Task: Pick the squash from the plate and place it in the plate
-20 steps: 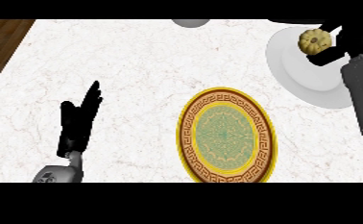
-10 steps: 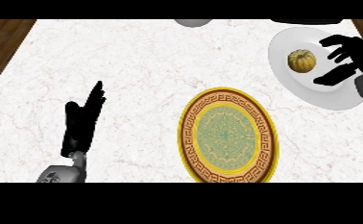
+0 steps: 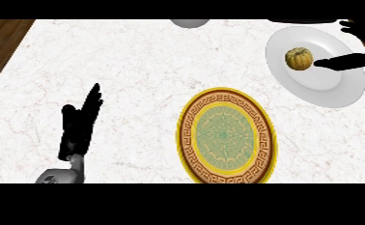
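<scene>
My right robot hand (image 3: 342, 63) comes in at the far right edge and only part of it shows. One dark digit lies level, pointing left across the white plate (image 3: 321, 86), and another pokes in higher up near the plate's top rim. They're spread wide and straight, gripping nothing. The lower tip sits just beside the squash (image 3: 299, 58); I can't tell whether it's touching.

The squash is small, yellow-brown and ribbed, and it rests on the white plate's upper half. That plate sits at the right side of the marble tabletop (image 3: 128, 64).

Nearer me, centre-right, is the patterned plate (image 3: 227, 134), yellow-rimmed with a green middle, apart from the white one.

My left robot hand (image 3: 78, 122) rests lower left, fingers straight and holding nothing. A grey rounded object (image 3: 189, 22) is cut off at the top edge.
</scene>
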Tool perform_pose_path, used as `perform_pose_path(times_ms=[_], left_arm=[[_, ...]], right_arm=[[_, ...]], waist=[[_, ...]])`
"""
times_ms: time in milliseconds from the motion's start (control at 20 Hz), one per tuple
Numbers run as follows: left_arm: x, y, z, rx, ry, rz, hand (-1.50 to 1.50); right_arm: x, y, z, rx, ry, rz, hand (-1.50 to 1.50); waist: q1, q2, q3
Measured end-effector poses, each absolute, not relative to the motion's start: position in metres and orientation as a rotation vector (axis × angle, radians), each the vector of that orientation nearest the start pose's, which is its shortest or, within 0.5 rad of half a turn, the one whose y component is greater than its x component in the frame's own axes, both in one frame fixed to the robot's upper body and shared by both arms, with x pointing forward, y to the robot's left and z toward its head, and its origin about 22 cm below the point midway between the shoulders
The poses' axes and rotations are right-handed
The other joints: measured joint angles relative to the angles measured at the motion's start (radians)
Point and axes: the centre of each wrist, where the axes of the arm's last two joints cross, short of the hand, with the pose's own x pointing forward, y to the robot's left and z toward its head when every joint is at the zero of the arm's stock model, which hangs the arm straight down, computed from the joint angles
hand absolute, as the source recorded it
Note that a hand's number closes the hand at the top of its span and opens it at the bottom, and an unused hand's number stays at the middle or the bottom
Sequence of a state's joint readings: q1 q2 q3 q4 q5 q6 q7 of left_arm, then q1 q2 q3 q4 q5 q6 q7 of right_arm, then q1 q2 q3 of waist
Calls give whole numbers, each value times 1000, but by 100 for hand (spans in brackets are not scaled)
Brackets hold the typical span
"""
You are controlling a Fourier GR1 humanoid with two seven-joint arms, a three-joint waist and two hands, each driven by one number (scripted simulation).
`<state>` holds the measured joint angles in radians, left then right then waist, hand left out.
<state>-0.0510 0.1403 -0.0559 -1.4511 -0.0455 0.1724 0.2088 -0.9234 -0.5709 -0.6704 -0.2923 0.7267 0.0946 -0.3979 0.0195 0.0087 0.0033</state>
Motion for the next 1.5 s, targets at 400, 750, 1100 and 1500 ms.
perform_pose_path(times_ms=[400,750,1100,1500], left_arm=[[254,244,-12,231,-1298,-47,0],[254,242,-10,225,-1296,-47,0],[256,243,-9,233,-1300,-55,0],[256,239,-5,228,-1299,-55,0]], right_arm=[[370,-463,83,-430,-1626,135,-150],[358,-470,67,-367,-1682,137,-150],[358,-461,54,-386,-1683,146,-150],[357,-457,46,-477,-1627,154,-150]], waist=[[6,3,0],[11,4,0],[10,3,-1],[14,4,0]])
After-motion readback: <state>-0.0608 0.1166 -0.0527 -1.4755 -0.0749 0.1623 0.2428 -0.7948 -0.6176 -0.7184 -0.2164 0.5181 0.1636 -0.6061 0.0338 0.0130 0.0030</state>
